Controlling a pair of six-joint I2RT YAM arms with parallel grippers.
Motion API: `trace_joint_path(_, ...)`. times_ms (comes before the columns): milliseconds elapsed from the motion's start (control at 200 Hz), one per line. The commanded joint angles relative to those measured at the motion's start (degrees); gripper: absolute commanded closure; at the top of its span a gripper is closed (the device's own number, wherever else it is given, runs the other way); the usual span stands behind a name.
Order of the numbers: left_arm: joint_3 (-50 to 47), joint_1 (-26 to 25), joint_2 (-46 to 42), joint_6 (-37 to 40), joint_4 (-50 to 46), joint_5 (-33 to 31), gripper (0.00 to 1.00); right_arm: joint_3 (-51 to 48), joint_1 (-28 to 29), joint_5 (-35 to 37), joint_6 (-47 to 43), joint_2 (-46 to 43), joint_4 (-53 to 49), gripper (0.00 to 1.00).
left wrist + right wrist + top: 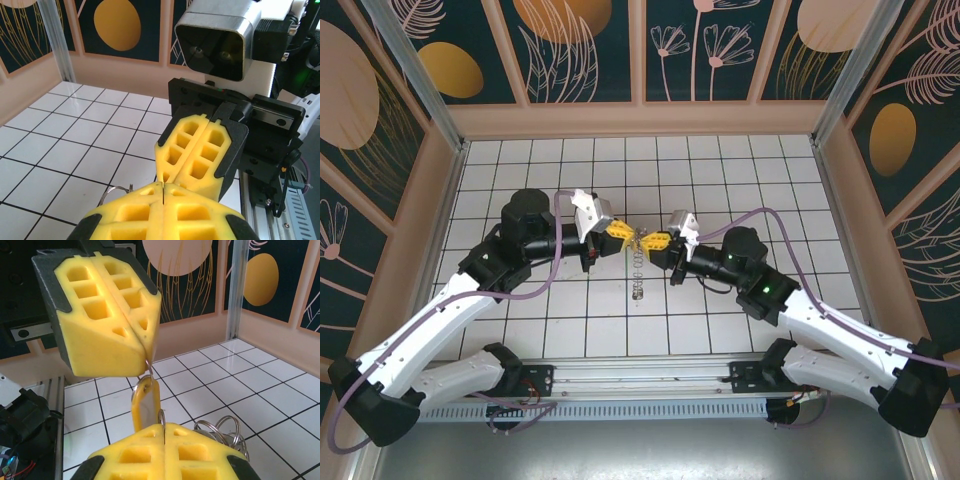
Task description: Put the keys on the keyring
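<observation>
Left pincer (145,359) closed, seemingly nipping the wire loop of the yellow key (135,407). Key hangs between the two pincers, above the tiled floor (260,390). Right pincer (164,432) closed on keyring (222,431) wire, loops dangling beside. Key probably light plastic, rings stiff, slick metal; safest hold is flat across the key's head.

White arms (430,320), blk joints (528,214), purple cables (552,268), yellow fingers (617,232)

A robotics lab test cell is indicated: a white gridded floor (720,170) is boxed in by botanical-print wall panels (590,50) framed with aluminium posts (415,70). The cabled left arm (440,320) and right arm (840,335) are bolted to a metal rail (640,375) at the near edge.
</observation>
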Motion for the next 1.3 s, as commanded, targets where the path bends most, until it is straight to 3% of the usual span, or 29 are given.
trace_joint_path(0, -0.91, -0.15, -0.3, 0.31, 2.07, 1.1, 1.0, -0.82, -0.3, 0.58, 1.03, -2.49, 5.08, 1.0)
trace_joint_path(816, 0.68, -0.14, 2.37, -1.0, 4.18, 8.11, 1.0, -2.16, -2.74, -2.38, 2.76, -3.06, 10.43, 1.0)
trace_joint_path(1296, 0.95, 0.3, 3.58, -2.02, 7.21, 7.9, 1.0, -3.11, -3.86, -4.89, 3.75, -2.97, 11.58, 1.0)
